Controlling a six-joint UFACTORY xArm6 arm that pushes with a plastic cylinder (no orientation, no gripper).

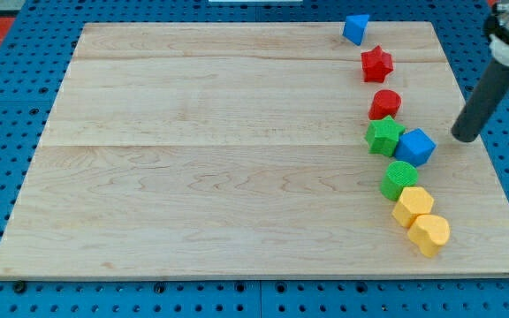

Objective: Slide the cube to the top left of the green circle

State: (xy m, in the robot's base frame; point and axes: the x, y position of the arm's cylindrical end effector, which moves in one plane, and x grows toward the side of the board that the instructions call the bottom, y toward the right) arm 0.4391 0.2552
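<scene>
A blue cube (416,147) lies at the view's right, touching a green star (383,135) on its left. The green circle (399,179) sits just below the cube, a little to the left. My tip (463,137) is to the right of the blue cube, with a small gap between them. The rod slants up to the view's top right corner.
The wooden board (193,159) lies on a blue pegboard. A second blue block (355,28), a red star (376,63) and a red cylinder (384,104) run down the right side. A yellow hexagon (413,206) and a yellow heart-like block (429,234) lie below the green circle.
</scene>
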